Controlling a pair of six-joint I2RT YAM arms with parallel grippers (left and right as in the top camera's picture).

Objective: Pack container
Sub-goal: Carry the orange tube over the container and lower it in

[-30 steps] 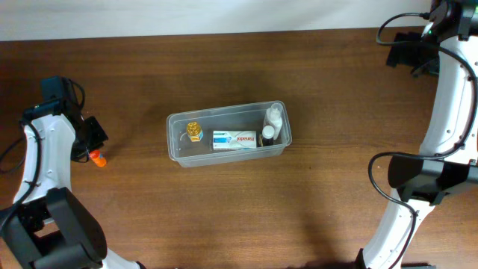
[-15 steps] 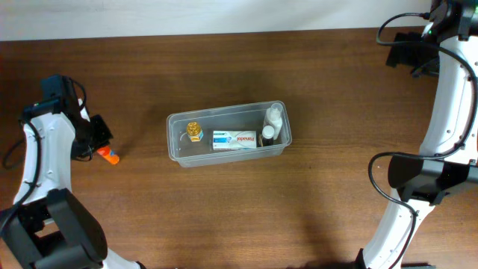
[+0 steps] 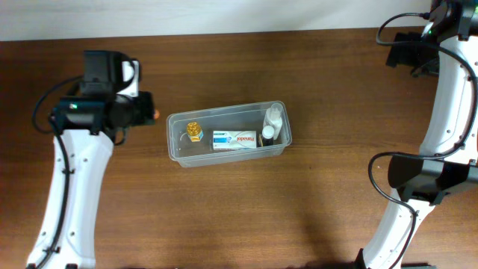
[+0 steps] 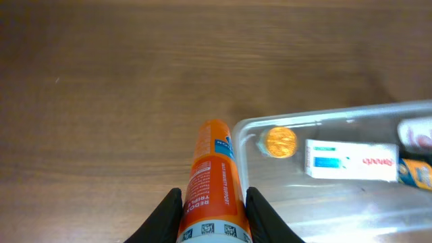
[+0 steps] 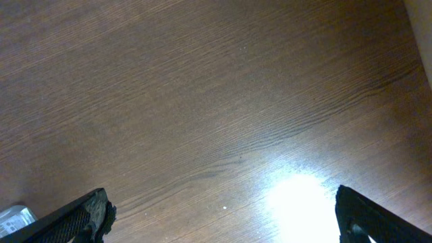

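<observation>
Swung in from the far-left surface point(image 3: 224, 217), with the orange tube point(image 4: 214, 182) clamped in the left jaws. Now hovering just beside the left end of the container point(image 3: 172, 138), mid-surface. Probably ready to drop in. Right jaws wide apart, parked well away.

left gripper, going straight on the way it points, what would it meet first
Probably the near corner of the container, met by the orange tube that the left gripper holds; it may just miss onto the table.
</observation>
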